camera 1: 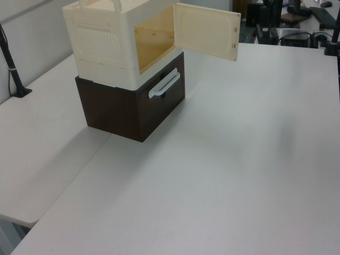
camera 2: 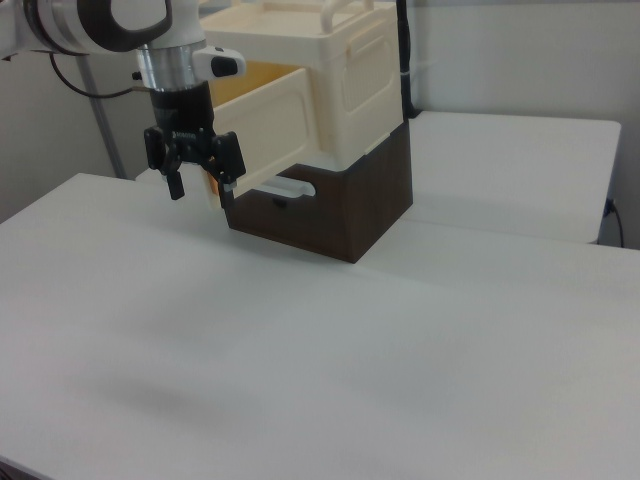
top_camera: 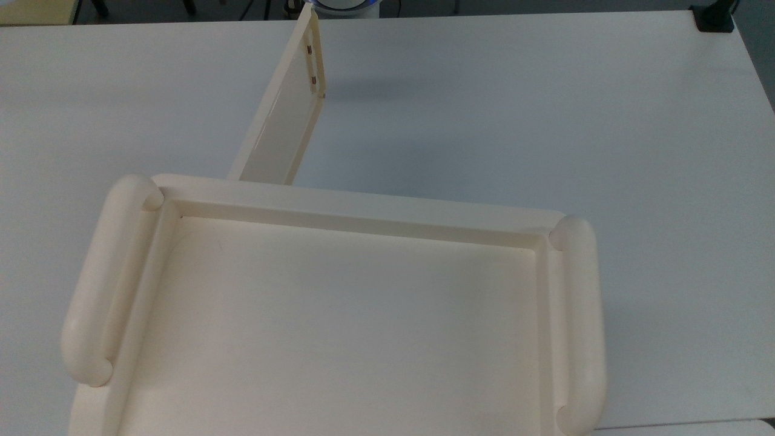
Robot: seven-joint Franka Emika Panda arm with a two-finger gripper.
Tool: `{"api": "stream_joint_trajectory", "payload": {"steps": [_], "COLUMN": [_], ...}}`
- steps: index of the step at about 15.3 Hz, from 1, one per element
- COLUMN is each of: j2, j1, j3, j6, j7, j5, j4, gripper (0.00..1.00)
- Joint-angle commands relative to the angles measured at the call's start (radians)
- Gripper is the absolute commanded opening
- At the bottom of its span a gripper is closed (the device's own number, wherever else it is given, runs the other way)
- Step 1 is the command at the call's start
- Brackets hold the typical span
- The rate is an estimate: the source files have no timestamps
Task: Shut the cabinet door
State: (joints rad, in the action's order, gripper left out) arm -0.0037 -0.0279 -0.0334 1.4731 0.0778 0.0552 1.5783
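Observation:
The cream cabinet [camera 1: 101, 42] stands on a dark brown drawer box [camera 1: 117, 109]. Its recessed top [top_camera: 363, 209] with two tubular rails takes up the lower part of the top view. The cabinet door [top_camera: 284, 127] is swung wide open, standing out from the cabinet front, with small latch tabs near the free edge. From the left view the door [camera 1: 204, 29] juts out toward the left view's right. In the right view my gripper [camera 2: 200, 192] hangs open, pointing down, by the free edge of the door [camera 2: 265, 125], with nothing between its black fingers.
The brown box has a white drawer handle [camera 1: 163, 84] below the open door. The white table [camera 2: 350, 350] spreads wide in front of the cabinet. A black clamp [top_camera: 714, 17] sits at the table's far corner in the top view.

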Motion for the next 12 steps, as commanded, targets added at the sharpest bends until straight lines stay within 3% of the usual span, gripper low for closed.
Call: {"api": "stream_joint_trajectory", "payload": {"steps": [1,12], "j2": [-0.004,-0.004], "j1": [-0.004,-0.001], "j3": [-0.003,-0.011], "j6": [0.018,0.015], "j7": [0.008,0.01], "j5": [0.008,-0.006], "j4": [-0.001,-0.009], "gripper": [1.0,1.0]}}
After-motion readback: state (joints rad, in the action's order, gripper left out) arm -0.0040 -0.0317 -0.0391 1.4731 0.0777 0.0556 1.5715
